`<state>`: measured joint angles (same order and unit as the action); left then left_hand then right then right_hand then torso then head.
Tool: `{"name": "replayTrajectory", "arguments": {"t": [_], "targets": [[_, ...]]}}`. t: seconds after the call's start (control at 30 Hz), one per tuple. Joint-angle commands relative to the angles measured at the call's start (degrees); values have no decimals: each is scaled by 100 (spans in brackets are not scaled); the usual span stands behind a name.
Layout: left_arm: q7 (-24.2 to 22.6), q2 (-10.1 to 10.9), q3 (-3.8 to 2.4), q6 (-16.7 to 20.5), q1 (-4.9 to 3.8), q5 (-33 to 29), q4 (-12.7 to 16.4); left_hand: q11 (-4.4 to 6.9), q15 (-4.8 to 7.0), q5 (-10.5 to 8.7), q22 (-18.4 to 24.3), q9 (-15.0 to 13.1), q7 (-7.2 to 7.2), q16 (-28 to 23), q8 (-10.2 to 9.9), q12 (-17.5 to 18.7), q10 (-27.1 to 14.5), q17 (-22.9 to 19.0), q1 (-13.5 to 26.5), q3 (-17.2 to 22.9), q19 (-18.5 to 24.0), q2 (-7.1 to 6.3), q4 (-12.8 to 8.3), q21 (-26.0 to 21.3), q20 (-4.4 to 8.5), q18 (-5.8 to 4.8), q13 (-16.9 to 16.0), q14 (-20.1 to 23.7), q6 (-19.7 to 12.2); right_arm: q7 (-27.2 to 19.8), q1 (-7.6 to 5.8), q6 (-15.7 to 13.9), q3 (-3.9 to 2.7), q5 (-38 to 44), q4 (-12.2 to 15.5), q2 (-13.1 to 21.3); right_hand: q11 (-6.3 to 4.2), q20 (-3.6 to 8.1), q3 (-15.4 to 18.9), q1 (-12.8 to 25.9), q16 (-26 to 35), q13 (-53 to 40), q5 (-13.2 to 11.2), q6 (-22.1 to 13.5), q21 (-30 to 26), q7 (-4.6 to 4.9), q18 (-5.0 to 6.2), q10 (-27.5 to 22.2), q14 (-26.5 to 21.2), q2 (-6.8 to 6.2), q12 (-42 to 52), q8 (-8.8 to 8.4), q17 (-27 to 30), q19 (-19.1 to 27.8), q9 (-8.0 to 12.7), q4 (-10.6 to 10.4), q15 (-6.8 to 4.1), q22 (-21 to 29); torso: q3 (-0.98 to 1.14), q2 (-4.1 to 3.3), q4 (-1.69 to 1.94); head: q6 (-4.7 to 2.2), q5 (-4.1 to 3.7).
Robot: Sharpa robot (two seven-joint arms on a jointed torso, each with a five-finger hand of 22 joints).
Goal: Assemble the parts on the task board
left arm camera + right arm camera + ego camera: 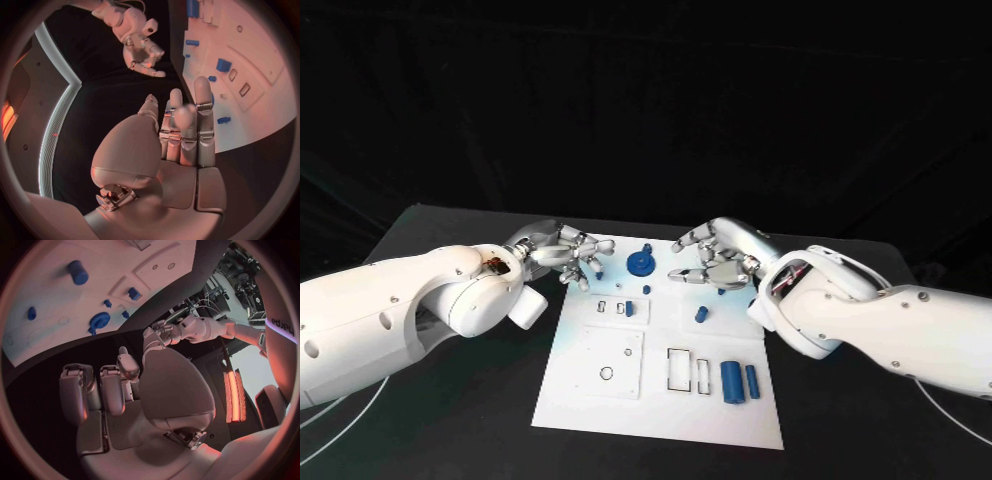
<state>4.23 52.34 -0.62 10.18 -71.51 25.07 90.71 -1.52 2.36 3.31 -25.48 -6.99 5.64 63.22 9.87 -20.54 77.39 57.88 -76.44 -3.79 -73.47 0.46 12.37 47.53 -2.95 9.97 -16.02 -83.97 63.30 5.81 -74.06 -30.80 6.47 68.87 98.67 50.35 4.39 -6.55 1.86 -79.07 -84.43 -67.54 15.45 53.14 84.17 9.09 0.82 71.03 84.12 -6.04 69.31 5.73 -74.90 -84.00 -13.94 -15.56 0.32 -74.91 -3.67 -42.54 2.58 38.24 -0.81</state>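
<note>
Left hand: your left hand (564, 252) hovers at the far left corner of the task board (610, 400). In the left wrist view its fingers (203, 112) lie straight and close together, with nothing between them; I judge it holds nothing.
Right hand: your right hand (715, 260) hovers over the far right part of the board. Its fingers (112, 390) are loosely curled and apart, and I see no part in them.
Parts: the blue gear (640, 264) lies on the far part of the board, between the two hands. A small blue peg (701, 314) lies near the right edge. Two blue cylinders (740, 382) lie side by side at the near right, beside the open rectangular slots (679, 370).
Key relation: the gear lies between the two hands and about as far from you as both, or a little farther, so either hand must come inward and down to it. The two hands look about equally near to it; I cannot say which is nearer. The cylinders lie with their long axis running from near to far, well apart from both hands.
Surface: the board is flat and white, on a black table (459, 420).
Room: there is free space around the gear, but the two hands are near each other, so you should move one at a time.
</note>
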Motion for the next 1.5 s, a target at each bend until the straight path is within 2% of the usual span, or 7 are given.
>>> {"name": "replayTrajectory", "arguments": {"t": [0.03,0.1,0.13,0.3,0.53,1.07,1.5], "targets": [[1382,-138,-8,-840,-98,1610,-71,37,52,-49,-1166,-143,-48,1157,121,-507,-86,1292,121,-96,-136,-10,175,1009,39,-181,-487,-277,64,-572,-82,44,-3,-1167,57,214,-26,39,-11,3,30,11,40,50,-32,-21,94,-19,352,58,-11,45,-551,-166,-9,36,-42,-1069,28,71,-7,23,22],[1703,-235,-8,-986,-155,1993,-125,82,94,-85,-2065,-315,-116,1808,300,-1065,-185,2074,243,-204,-291,-18,341,1720,85,-275,-985,-360,113,-572,-114,78,-4,-1255,61,331,-29,41,-8,2,34,15,52,59,-28,-25,92,-20,350,61,-14,52,-545,-169,-12,40,-44,-1072,38,93,-4,37,26],[1836,-278,-8,-1042,-180,2143,-149,102,92,-30,-2236,-330,-98,1902,318,-1107,-194,2195,264,-212,-337,-5,362,1827,86,-302,-1023,-383,119,-566,-124,92,-4,-1283,58,371,-32,43,-5,3,38,21,66,68,-34,-28,94,-24,349,65,-18,59,-539,-166,-15,43,-47,-1069,43,98,-4,37,28],[2520,-600,-5,-1393,-333,2755,-335,174,141,-33,-3192,-831,-169,2302,788,-2905,-426,2712,339,-424,-575,80,388,2527,140,-430,-2798,-459,-67,-514,-156,155,-4,-1372,39,522,-38,48,2,4,45,34,99,84,-42,-34,96,-30,347,75,-28,71,-531,-162,-21,49,-52,-1064,72,137,2,85,47],[3138,-1098,39,-1757,-473,3231,-610,216,205,-30,-4196,-1379,-218,2610,1294,-3833,-367,3122,366,-563,-942,165,397,3118,189,-589,-3750,-575,-264,-421,-166,195,-3,-1357,-9,581,-46,56,11,-2,59,50,161,93,-48,-41,96,-36,343,88,-40,83,-514,-161,-26,62,-59,-1063,88,164,13,139,68],[3717,-1902,187,-2237,-580,3552,-1199,245,211,-36,-4442,-1793,-249,2677,1600,-4135,-334,3211,814,-856,-996,106,433,3263,212,-624,-4074,-603,-444,-314,-167,227,2,-1240,-83,579,-50,63,31,4,69,69,232,91,-63,-44,100,-42,341,89,-53,90,-501,-153,-29,71,-65,-1054,77,147,10,200,84],[3737,-2197,259,-2549,-575,3590,-1483,249,213,-34,-4502,-1845,-254,2677,1637,-4144,-340,3211,839,-863,-1012,124,426,3296,213,-634,-4084,-603,-459,-291,-166,213,4,-1264,-101,584,-50,65,44,19,80,90,262,82,-83,-43,105,-57,338,90,-71,89,-486,-141,-29,66,-66,-1041,78,148,16,256,69]]}}
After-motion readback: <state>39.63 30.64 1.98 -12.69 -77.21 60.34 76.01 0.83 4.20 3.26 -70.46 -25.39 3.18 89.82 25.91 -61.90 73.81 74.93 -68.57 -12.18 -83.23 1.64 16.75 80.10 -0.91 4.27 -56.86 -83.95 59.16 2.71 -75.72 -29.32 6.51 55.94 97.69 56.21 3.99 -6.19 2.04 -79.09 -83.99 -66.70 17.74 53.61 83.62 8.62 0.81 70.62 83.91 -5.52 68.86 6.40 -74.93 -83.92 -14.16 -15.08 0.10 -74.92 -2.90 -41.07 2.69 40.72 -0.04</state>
